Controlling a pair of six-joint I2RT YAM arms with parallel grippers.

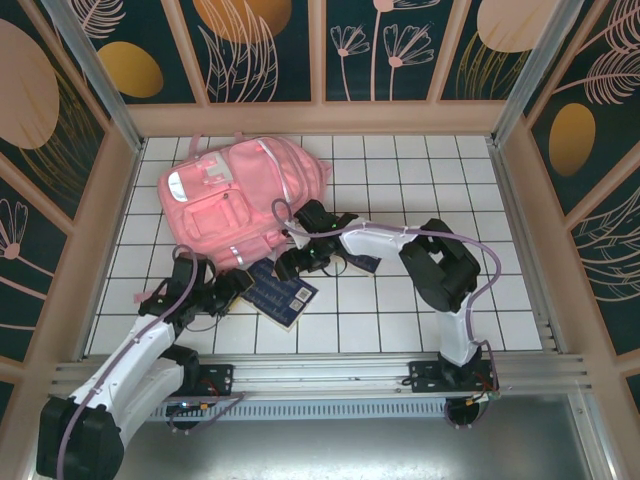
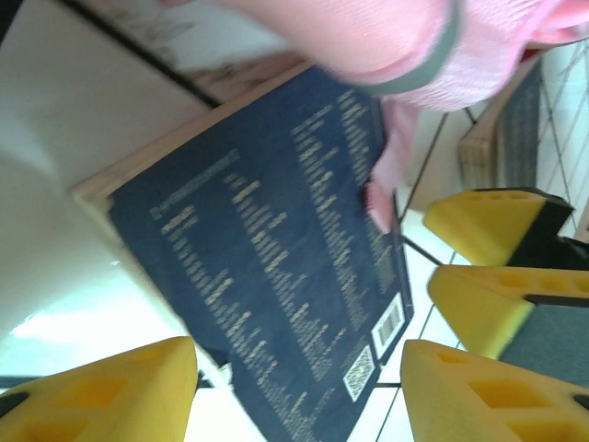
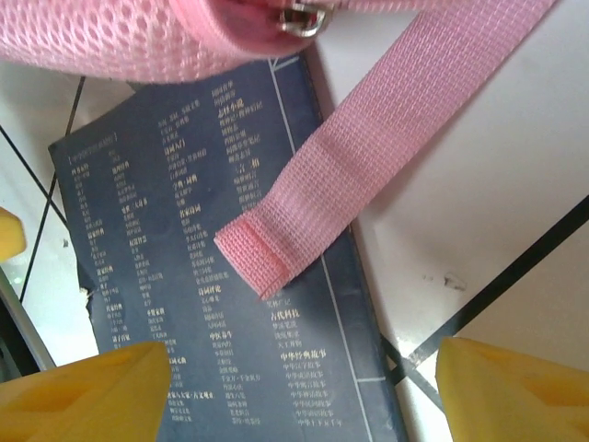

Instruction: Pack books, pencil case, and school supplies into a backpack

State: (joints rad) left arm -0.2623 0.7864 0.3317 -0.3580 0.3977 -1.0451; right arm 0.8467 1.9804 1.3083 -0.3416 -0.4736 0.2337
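A white tiled worktop [image 1: 400, 310] sits inside dark, leaf-patterned walls. The left hand [image 2: 299, 396] has its yellow fingers spread and pinches nothing. It straddles the barcode end of a dark navy book [image 2: 276, 276] that lies flat. The right hand [image 3: 299, 396] is also spread and empty, hanging over a navy cover [image 3: 166, 230] of the same kind, where the end of a pink strap [image 3: 368, 157] rests. The pink backpack [image 1: 235, 195] lies just behind both hands, its near edge overlapping the book.

Mesh-cloth backpack [image 3: 110, 46], woven strap [image 3: 368, 157], matt book [image 3: 166, 230]
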